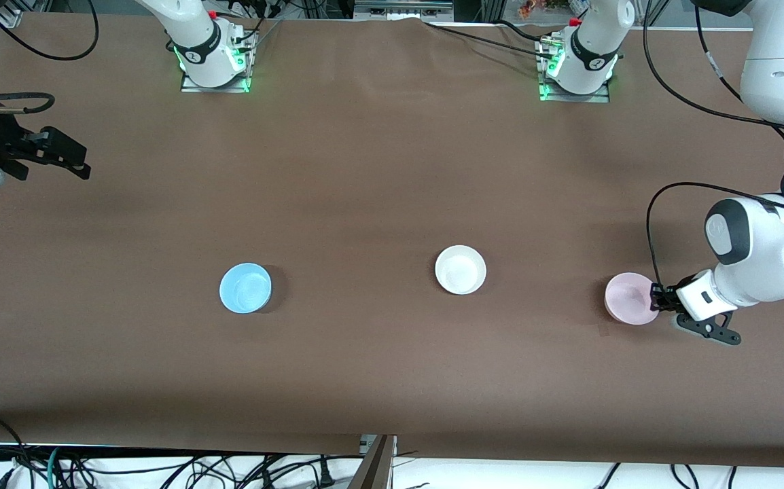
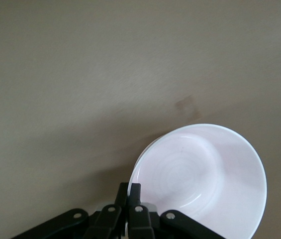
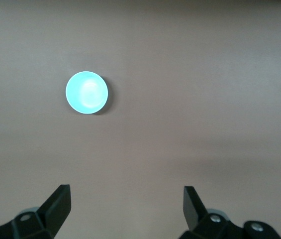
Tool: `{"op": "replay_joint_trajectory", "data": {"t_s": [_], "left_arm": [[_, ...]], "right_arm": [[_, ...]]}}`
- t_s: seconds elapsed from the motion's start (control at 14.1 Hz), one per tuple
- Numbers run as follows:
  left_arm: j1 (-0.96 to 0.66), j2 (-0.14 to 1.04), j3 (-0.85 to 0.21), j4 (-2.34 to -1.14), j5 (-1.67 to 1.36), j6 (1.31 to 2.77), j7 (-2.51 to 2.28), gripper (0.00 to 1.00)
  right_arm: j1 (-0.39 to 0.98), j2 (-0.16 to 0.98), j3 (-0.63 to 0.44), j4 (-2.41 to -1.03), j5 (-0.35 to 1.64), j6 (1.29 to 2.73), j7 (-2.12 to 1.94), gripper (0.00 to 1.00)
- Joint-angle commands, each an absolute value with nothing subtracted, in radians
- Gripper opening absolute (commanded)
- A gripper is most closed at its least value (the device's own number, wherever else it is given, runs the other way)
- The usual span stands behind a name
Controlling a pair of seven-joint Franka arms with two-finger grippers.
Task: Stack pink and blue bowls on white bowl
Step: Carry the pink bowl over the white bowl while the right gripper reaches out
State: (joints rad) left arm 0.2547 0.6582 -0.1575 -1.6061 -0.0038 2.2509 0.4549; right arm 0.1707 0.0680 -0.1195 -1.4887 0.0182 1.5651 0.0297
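Nothing stacked yet. Left gripper [image 1: 657, 297] pinches pink bowl [image 1: 630, 298] rim, near table [image 1: 378, 170] edge at left arm's end. White bowl [image 1: 460, 269] mid-table, blue bowl [image 1: 245, 288] toward right arm's end. Right gripper [image 1: 69, 157] spread, waiting. Only blue bowl's lift left.

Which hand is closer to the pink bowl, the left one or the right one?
Left. The left hand is shut on the pink bowl's rim. The right hand waits open at the right arm's end of the table, away from it.
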Motion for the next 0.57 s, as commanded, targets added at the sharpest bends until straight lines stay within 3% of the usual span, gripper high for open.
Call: {"op": "replay_joint_trajectory", "data": {"t_s": [0.0, 0.14, 0.28, 0.5], "left_arm": [[0.23, 0.65, -0.192, -1.485, -0.017, 2.087, 0.417, 0.0], [0.187, 0.652, -0.193, -1.383, -0.017, 1.961, 0.355, 0.0], [0.135, 0.65, -0.195, -1.359, -0.02, 1.925, 0.255, 0.0], [0.039, 0.661, -0.193, -1.336, -0.093, 1.927, 0.129, 0.0]], "right_arm": [[0.166, 0.067, -0.123, -1.489, 0.046, 1.548, 0.034, 1.0], [0.173, 0.087, -0.12, -1.505, 0.043, 1.513, 0.017, 1.0], [0.173, 0.083, -0.118, -1.544, 0.037, 1.47, -0.015, 1.0], [0.175, 0.023, -0.117, -1.742, 0.034, 1.601, -0.087, 1.0]]}}
